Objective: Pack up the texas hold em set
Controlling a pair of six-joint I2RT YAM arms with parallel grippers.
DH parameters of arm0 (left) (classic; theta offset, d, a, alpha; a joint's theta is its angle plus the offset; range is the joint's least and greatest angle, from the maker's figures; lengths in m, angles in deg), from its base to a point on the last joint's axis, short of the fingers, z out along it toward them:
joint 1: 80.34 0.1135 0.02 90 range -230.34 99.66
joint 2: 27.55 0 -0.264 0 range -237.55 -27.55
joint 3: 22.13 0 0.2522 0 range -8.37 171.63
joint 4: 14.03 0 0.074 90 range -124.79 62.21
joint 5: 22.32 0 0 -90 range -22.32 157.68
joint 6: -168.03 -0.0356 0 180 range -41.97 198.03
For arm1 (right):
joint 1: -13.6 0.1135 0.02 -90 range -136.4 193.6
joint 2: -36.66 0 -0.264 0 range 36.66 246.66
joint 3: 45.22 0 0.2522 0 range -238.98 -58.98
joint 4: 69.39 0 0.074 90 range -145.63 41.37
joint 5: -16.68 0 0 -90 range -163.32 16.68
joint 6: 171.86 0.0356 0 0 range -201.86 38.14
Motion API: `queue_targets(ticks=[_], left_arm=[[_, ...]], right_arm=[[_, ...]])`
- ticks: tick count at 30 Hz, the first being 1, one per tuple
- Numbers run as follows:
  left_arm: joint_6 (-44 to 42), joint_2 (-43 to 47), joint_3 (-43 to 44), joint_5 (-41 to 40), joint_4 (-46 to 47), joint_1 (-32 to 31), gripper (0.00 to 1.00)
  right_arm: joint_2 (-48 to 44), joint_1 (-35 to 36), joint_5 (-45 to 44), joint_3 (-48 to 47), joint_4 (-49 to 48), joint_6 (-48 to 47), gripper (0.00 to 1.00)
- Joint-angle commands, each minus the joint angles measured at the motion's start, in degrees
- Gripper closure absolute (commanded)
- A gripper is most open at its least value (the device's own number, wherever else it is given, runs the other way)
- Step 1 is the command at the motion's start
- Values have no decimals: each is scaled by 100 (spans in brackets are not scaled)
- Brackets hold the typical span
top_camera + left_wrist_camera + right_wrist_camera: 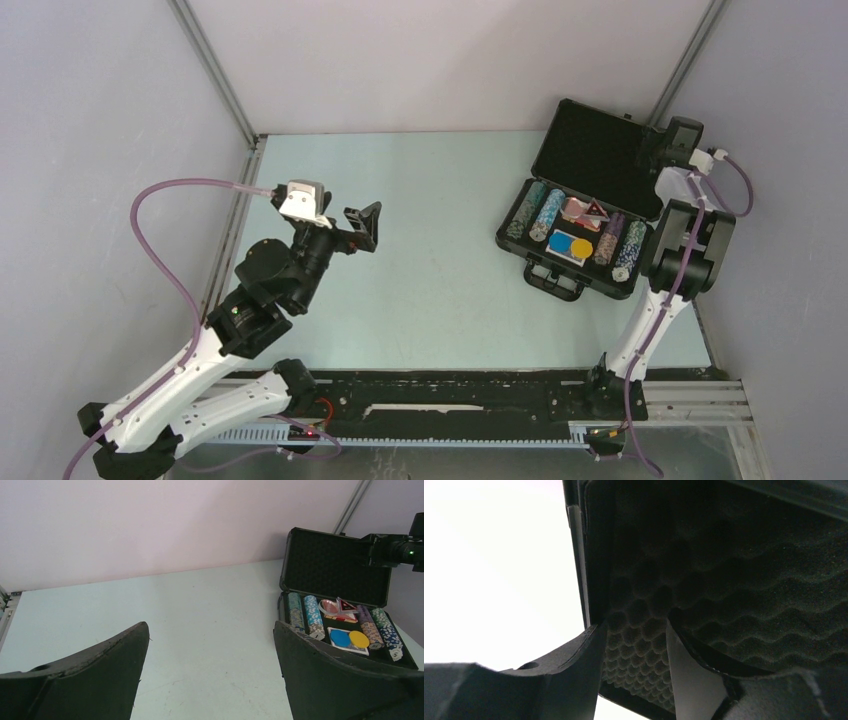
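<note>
**Box Is Packed, Lid Is Up**

On the left, the left tool (370, 228) hangs over the table (430, 200) with its 2 fingers spread wide. It holds nothing. It points toward the box but is well apart from it. I think it waits there so it is out of the way and its camera can watch.

On the right side of the table sits the black case (600, 283). It is open, with its handle (555, 280) turned toward the arms. Inside, 4 rows of striped chips (548, 215) lie in grooves, 2 rows on each side, so they cannot roll. Between the rows, a red triangle (596, 210) rests on a reddish card pack at the back. A blue disc (561, 240) and a yellow disc (578, 246) lie side by side on a pack nearer the handle. Every piece looks to be in its spot, so I think the only job left is to shut the box.

The lid (590, 140) stands up at the back. Its bumpy foam (724, 555) is there to press on the pieces and keep them from sliding.

The right tool (634, 622) is at the lid's top right corner. Its fingers are partly apart, with the foam and the lid's edge right in front of them. I cannot tell if they pinch the lid or are only close to it. I think the tool is there to tip the lid down toward the handle.
</note>
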Motion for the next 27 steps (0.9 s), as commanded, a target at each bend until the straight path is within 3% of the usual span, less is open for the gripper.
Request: queue_targets(ticks=[1, 12, 15, 21, 27], left_arm=[[116, -19, -8, 89, 127, 41, 0], [115, -66, 3, 108, 123, 46, 0], [119, -81, 12, 125, 123, 44, 0], [109, -51, 12, 96, 119, 44, 0], [127, -48, 14, 123, 116, 44, 0]], right_arm=[[-681, -27, 112, -29, -485, -143, 41], [-1198, -34, 486, 895, -965, 238, 31], [-999, -81, 589, 630, -1086, 143, 31], [-525, -98, 342, -268, -319, 112, 33], [-207, -94, 299, -585, -55, 388, 37]])
